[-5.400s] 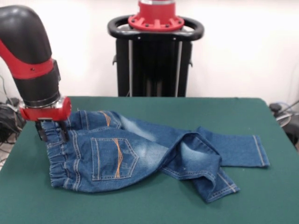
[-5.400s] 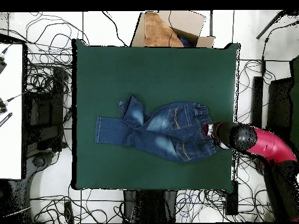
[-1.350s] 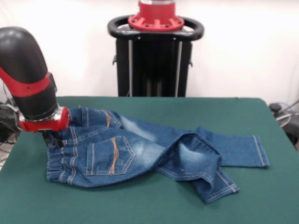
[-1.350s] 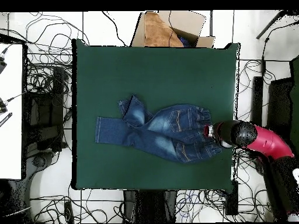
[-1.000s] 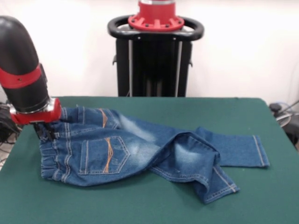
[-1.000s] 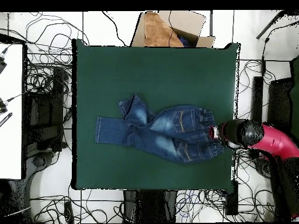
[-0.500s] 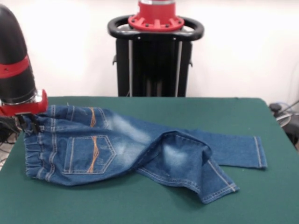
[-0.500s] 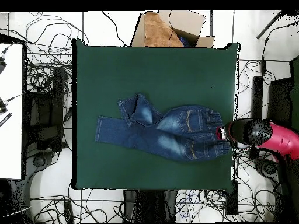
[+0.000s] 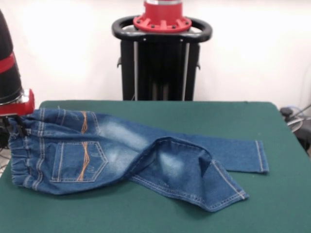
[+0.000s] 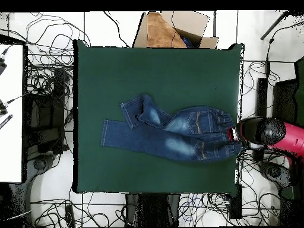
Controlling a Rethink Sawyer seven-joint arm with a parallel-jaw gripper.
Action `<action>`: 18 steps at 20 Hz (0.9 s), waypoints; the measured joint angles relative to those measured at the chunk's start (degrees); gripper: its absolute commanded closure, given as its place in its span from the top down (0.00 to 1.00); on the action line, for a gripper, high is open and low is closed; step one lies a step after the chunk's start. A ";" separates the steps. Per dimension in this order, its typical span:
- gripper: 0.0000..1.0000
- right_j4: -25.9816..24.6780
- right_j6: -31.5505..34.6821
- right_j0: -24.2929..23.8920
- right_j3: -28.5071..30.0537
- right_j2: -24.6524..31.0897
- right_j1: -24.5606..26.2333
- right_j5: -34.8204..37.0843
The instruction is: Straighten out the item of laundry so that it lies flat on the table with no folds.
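Broadly, the table (image 9: 272, 145) is a dark green felt-like rectangle seen against a white wall, with the black pedestal (image 9: 162, 53) and its red collar at the far side; from overhead the floor around the table (image 10: 119, 65) is covered in tangled cables, an open cardboard box (image 10: 172, 28) sits just past one short edge, and a white bench (image 10: 10, 113) lies along one side. The jeans (image 9: 121, 155) lie on the table, back pockets up, waistband at the table's edge below the arm (image 9: 9, 73); one leg runs straight out across the felt, the other is folded over on itself and crosses it, so the fabric is not flat. Overhead, the jeans (image 10: 172, 135) span from near the opposite edge to the edge where the red and black arm (image 10: 270, 135) sits. The gripper (image 9: 13, 124) is at the waistband, clamped on the denim there, and its fingers are mostly in view at the left of the front picture. Compared with half a second ago, the waistband has been dragged further toward the table's edge, the arm has withdrawn almost out of the front view, the straight leg's cuff has slid along with it, and the folded leg has opened out somewhat.
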 measured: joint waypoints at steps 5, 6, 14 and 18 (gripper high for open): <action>0.00 -0.73 -2.99 0.00 -1.37 0.00 -0.52 0.57; 0.00 -1.13 -3.44 0.00 -1.54 -0.01 -0.60 0.57; 0.00 -2.65 -5.44 -0.01 -2.42 -0.06 -0.97 0.57; 0.00 -2.67 -5.46 0.02 -2.41 -0.13 -0.97 0.57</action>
